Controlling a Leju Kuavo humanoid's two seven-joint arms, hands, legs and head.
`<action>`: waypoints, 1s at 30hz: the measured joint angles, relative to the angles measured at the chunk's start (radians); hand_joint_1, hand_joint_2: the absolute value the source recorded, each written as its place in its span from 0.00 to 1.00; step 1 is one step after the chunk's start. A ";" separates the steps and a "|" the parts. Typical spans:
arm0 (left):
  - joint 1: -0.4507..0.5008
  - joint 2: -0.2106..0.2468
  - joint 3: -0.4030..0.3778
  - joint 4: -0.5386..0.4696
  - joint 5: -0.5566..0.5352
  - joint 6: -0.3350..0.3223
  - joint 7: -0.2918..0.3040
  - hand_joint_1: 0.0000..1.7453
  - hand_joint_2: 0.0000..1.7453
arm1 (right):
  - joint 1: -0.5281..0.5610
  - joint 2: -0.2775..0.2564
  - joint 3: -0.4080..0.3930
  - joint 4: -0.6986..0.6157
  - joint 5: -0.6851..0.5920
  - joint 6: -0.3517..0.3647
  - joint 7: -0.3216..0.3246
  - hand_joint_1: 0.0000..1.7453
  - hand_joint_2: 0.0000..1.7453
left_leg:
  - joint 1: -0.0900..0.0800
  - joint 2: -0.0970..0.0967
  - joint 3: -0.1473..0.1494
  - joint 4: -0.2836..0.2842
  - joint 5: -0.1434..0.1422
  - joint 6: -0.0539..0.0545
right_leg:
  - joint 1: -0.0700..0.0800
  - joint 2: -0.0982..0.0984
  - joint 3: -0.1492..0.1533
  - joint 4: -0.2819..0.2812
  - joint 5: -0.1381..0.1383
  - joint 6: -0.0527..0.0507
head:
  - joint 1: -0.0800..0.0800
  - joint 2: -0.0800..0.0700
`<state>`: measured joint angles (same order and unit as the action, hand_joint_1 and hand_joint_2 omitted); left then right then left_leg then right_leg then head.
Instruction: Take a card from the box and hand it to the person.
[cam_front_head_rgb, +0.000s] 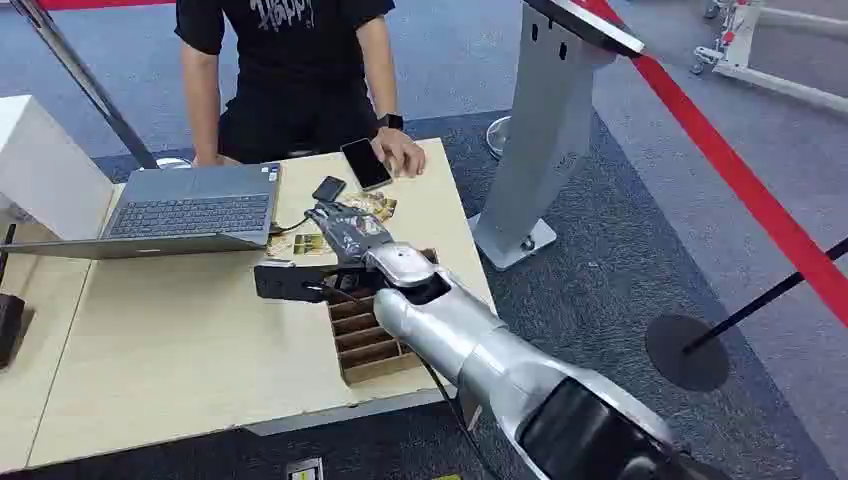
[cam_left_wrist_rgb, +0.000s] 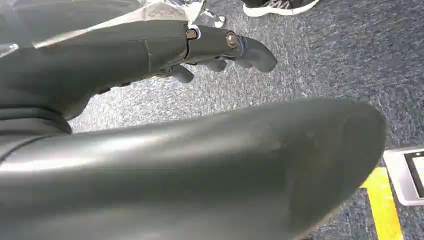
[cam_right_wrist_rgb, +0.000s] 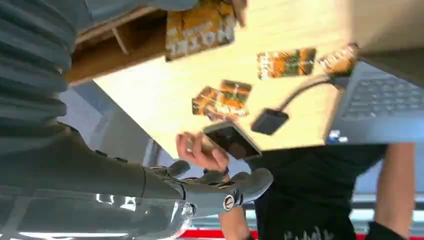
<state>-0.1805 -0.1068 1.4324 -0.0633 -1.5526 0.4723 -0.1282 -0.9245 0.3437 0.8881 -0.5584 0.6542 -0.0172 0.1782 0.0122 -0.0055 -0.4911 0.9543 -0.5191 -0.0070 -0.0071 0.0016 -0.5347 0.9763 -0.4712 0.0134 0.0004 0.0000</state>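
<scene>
The brown slotted card box (cam_front_head_rgb: 375, 360) stands at the table's near right edge, also seen up close as the box (cam_right_wrist_rgb: 125, 45). My right hand (cam_front_head_rgb: 345, 232) hovers just beyond it, over the table. An orange card (cam_right_wrist_rgb: 200, 30) sits at the box, near my thumb, while the fingers stretch out apart from it. The person (cam_front_head_rgb: 290, 60) in a black shirt sits at the far side with a hand (cam_front_head_rgb: 405, 152) resting on the table by a phone (cam_front_head_rgb: 365, 163). My left hand (cam_left_wrist_rgb: 215, 50) hangs over carpet, holding nothing.
Loose cards (cam_front_head_rgb: 372, 205) lie between my hand and the phone, more near the laptop (cam_front_head_rgb: 190, 212). A small black adapter (cam_front_head_rgb: 328, 188) with its cable lies beside them. A grey kiosk stand (cam_front_head_rgb: 545, 130) rises right of the table, and a stanchion base (cam_front_head_rgb: 685, 350) sits on the carpet.
</scene>
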 joint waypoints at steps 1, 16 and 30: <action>0.000 0.000 0.001 0.000 0.000 0.000 0.000 0.00 0.00 | -0.002 0.001 0.001 -0.009 0.005 -0.003 0.005 0.06 1.00 | 0.000 0.000 0.000 0.000 0.000 0.000 | 0.000 0.000 0.000 0.000 0.000 0.000 | 0.000 0.000; 0.000 0.000 0.018 0.000 0.000 0.000 -0.005 0.00 0.00 | -0.003 0.005 0.014 -0.015 -0.030 0.023 0.066 0.44 1.00 | 0.000 0.000 0.000 0.000 0.000 0.000 | 0.000 0.000 0.000 0.000 0.000 0.000 | 0.000 0.000; 0.000 -0.002 0.018 0.000 0.000 0.000 -0.004 0.00 0.00 | 0.017 0.006 0.038 0.074 -0.059 0.031 0.085 0.54 1.00 | 0.000 0.000 0.000 0.000 0.000 0.000 | 0.000 0.000 0.000 0.000 0.000 0.000 | 0.000 0.000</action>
<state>-0.1805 -0.1083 1.4504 -0.0633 -1.5526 0.4726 -0.1320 -0.9072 0.3494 0.9262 -0.4845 0.5951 0.0141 0.2632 0.0122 -0.0056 -0.4907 0.9542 -0.5191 -0.0071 -0.0071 0.0016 -0.5346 0.9762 -0.4712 0.0134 0.0004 0.0000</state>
